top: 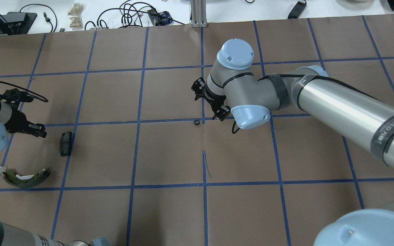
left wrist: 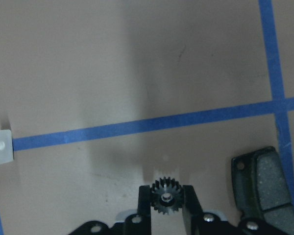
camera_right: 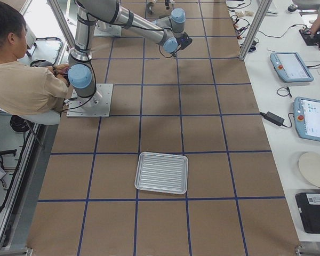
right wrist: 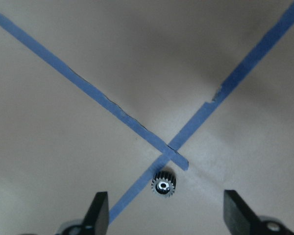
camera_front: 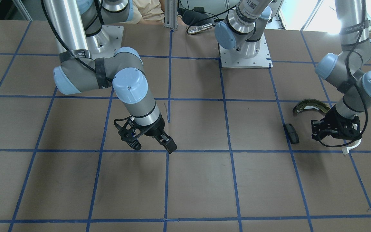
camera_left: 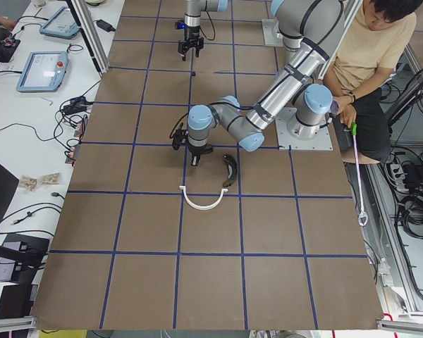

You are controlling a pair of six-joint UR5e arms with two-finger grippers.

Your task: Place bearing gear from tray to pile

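Amid the pile (top: 26, 178): L gripper (left wrist: 166, 190) pinches bearing gear (left wrist: 167, 199), low for drop-off.
Brake pad (left wrist: 262, 183) at its 3 o'clock; R gripper (right wrist: 166, 208) gapes, 2nd gear (right wrist: 163, 185) at its 12, prob. next pick.

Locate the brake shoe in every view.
Exterior front-facing: brake shoe at right, mid-height.
Overhead: shoe lower left.
Exterior left: shoe at centre.
Exterior right: not discernible.
Left wrist: absent.
Right wrist: absent.
Shared landmark: white half-ring beside it.
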